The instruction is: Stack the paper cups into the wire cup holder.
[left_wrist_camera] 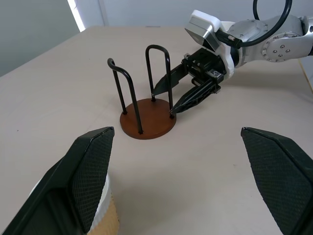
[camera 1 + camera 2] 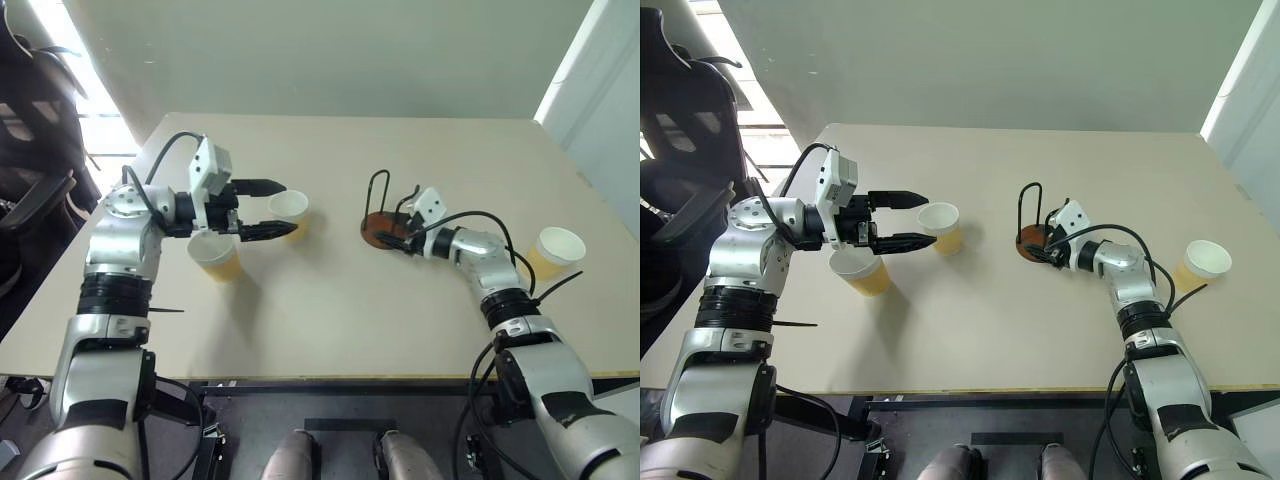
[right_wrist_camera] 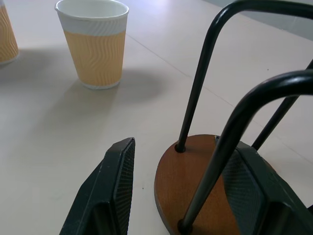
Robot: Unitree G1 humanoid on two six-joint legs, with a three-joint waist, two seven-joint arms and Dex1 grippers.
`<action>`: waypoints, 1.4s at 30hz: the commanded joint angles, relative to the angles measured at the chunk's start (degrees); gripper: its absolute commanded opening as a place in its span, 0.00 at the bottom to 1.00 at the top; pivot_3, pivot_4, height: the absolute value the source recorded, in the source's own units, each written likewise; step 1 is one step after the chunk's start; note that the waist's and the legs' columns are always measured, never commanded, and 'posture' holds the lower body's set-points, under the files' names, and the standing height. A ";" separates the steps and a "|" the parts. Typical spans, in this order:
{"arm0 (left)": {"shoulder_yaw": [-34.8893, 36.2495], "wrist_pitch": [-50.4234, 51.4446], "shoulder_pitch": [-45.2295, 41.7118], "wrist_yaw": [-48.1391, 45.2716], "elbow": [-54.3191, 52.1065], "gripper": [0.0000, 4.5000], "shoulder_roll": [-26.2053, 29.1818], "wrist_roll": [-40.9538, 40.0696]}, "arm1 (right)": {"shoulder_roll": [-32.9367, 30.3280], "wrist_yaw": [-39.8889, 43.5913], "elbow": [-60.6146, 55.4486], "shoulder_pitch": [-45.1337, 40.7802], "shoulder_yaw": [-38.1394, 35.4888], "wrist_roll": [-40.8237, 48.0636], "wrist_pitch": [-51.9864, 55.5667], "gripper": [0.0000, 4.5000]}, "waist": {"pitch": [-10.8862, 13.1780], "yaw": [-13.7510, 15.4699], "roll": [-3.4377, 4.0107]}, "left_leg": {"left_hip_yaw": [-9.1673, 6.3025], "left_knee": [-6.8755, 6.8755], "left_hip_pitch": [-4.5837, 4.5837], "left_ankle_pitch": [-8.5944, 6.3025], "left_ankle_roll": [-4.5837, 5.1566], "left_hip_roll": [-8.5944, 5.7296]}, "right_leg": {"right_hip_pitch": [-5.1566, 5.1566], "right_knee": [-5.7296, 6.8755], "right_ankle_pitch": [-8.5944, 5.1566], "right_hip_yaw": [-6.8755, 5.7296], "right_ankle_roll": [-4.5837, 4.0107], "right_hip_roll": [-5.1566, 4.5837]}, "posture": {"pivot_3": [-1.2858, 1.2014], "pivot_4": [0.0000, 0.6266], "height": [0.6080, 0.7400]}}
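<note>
- Three yellow-orange tapered paper cups (image 2: pixel 289 208) stand apart on the desk (image 2: pixel 330 310); none is in the brown-based wire cup holder (image 2: pixel 384 226).
- Left hand (image 2: pixel 270 208), wide open and empty, hovers near the middle cup.
- Right hand (image 1: pixel 171 95), open and empty, straddles the holder's base.

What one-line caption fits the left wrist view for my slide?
Right gripper open around one wire loop of the empty wire cup holder on the table.

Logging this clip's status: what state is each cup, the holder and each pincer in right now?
Middle cup: upright, empty, near the open left pincer's fingers.
Cup under the left pincer: upright, empty.
Far-right cup: upright, empty.
Wire cup holder: upright, no cups in it.
Left pincer: open.
Right pincer: open, around the holder.
</note>
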 commanded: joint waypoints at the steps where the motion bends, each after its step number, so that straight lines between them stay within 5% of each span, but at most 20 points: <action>1: 1.16 -0.41 -0.49 -0.07 -1.04 1.00 0.38 -0.65 | -0.54 0.49 -0.84 -1.17 -0.80 0.67 -0.66 0.45 | 0.00 0.00 0.00 | 0.00 0.00 0.00 0.00 0.00 0.00 | 0.00 0.00 0.00 0.00 0.00 0.00 | 0.52 0.24 1.00; 7: 1.16 -0.44 -0.45 0.00 -1.05 1.00 0.38 -0.61 | -0.19 0.22 -0.97 -0.83 -0.42 0.32 -1.03 0.01 | 0.00 -0.01 0.00 | 0.00 0.00 0.00 0.00 0.00 0.00 | 0.00 0.00 0.01 0.00 0.01 0.00 | 0.52 0.24 1.00; 15: 1.19 -0.10 -0.17 -0.01 -1.62 1.00 0.40 -0.81 | 0.16 2.99 -2.24 0.15 0.46 0.60 -0.68 0.01 | 0.00 -0.02 0.00 | 0.00 0.00 0.00 0.00 0.00 0.00 | -0.01 0.00 0.01 0.00 0.01 0.00 | 0.52 0.24 1.00; 29: 0.54 -0.34 -1.21 -0.82 -0.14 1.00 0.10 -0.40 | -10.41 29.00 -27.11 9.00 5.44 7.15 13.32 0.01 | -0.01 -0.13 -0.02 | 0.01 0.04 0.02 0.06 -0.10 0.02 | 0.05 0.03 -0.05 -0.03 -0.09 0.03 | 0.52 0.24 1.00; 42: 0.63 0.17 -0.67 -0.55 -1.25 1.00 0.04 -0.67 | -9.25 32.69 -28.90 7.65 8.57 8.05 16.10 0.01 | -0.01 -0.36 -0.02 | 0.01 0.10 0.03 0.12 -0.10 0.01 | 0.07 0.04 -0.04 -0.02 -0.11 0.04 | 0.52 0.24 1.00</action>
